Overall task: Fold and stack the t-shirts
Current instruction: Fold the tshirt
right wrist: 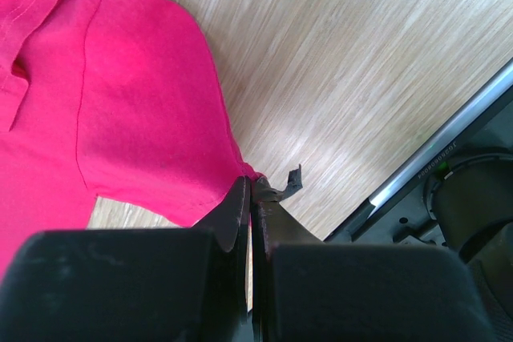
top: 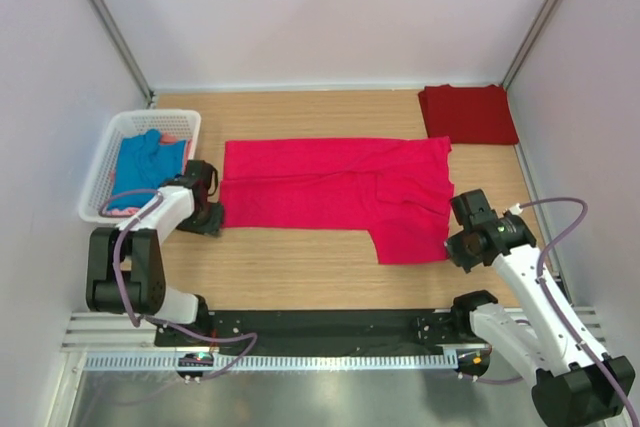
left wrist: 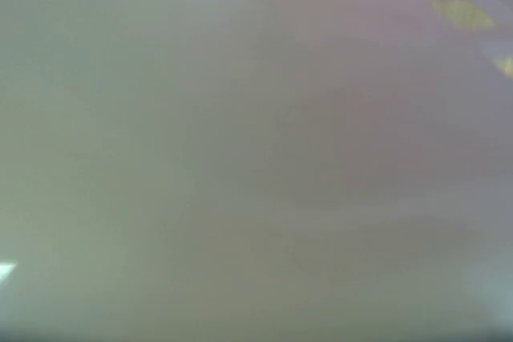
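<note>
**Right claw pinched on the shirt's corner, left claw at its far edge**

The right claw point(right wrist: 252, 185) has its two dark, flat fingers pressed together, nipping the very tip of a corner of the bright pinkish-red t-shirt point(right wrist: 120, 102). The cloth is soft and matte, with a stitched hem line curving along the rounded sleeve; it draws to a point at the fingertips. Under it lies the tabletop point(right wrist: 353, 62), pale wood-grain with a slight sheen. From above, the shirt lies spread flat and wide across the middle of the tabletop, roughly a long rectangle with a flap hanging toward the near edge on its right. The right arm rises from its base at the near right and slants in to that right edge.

The left claw point(top: 210, 209) sits at the shirt's left edge; its wrist view is a blur, so I cannot tell how its fingers stand. The left arm is folded sharply at the elbow, its white forearm angled toward the cloth.

A darker red t-shirt point(top: 468, 114) lies folded square in the far right corner. A white lattice basket point(top: 100, 162) at the left holds a crumpled blue t-shirt point(top: 145, 162).
</note>
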Action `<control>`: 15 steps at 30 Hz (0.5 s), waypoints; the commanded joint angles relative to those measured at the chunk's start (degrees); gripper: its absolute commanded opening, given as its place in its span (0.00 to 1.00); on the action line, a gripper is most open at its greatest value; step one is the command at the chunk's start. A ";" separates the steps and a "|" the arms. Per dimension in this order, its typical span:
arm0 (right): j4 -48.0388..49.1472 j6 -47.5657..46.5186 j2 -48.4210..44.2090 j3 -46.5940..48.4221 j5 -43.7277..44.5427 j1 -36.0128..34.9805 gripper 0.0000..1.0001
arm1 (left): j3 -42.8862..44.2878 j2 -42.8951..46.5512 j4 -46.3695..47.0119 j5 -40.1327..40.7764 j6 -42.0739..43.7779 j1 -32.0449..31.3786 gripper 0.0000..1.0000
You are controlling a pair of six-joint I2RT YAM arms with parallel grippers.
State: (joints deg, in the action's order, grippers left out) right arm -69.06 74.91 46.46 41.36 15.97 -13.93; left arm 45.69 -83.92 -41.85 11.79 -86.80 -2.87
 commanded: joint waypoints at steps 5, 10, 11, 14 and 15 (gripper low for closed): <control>-1.69 -0.38 -1.72 1.26 1.70 -0.22 0.01 | 2.72 5.26 -2.44 -0.02 -3.63 -0.02 0.42; -1.61 -0.73 -2.07 1.26 1.61 -0.22 0.01 | 3.53 4.65 -2.99 0.16 -5.30 -0.64 0.45; -1.78 -0.73 -2.25 1.35 1.61 -0.30 0.01 | 3.27 3.86 -2.98 -0.10 -5.91 -0.64 0.45; -2.05 -1.26 -2.25 1.70 2.23 -0.22 0.01 | 2.91 2.45 -2.37 -0.37 -7.23 -1.52 0.45; -2.13 -1.18 -2.42 1.96 2.40 -0.22 0.01 | 3.00 1.23 -2.28 -0.37 -7.50 -1.87 0.44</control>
State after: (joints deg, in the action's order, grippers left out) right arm -69.56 74.61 44.84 41.36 16.21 -13.93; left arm 47.92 -80.75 -43.57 10.87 -91.42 -3.90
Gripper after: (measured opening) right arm 0.032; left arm 0.447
